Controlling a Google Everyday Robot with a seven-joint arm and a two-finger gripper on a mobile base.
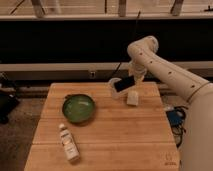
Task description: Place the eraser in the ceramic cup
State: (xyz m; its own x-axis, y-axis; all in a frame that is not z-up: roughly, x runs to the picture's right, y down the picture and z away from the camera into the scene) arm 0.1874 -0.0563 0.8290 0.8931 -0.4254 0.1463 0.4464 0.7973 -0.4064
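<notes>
The eraser [124, 83] is a flat black slab held tilted in the air at the table's far right side. My gripper [134, 80] is shut on its right end, coming down from the white arm [165, 70]. The ceramic cup [113, 86] is small and white. It stands on the table just left of and behind the eraser, which partly hides it. The eraser's left end is level with the cup's rim.
A small cream-white block [132, 97] stands on the wooden table [120, 135] below the gripper. A green bowl [78, 108] sits left of centre. A white bottle [68, 143] lies near the front left. Pale railing runs behind the table.
</notes>
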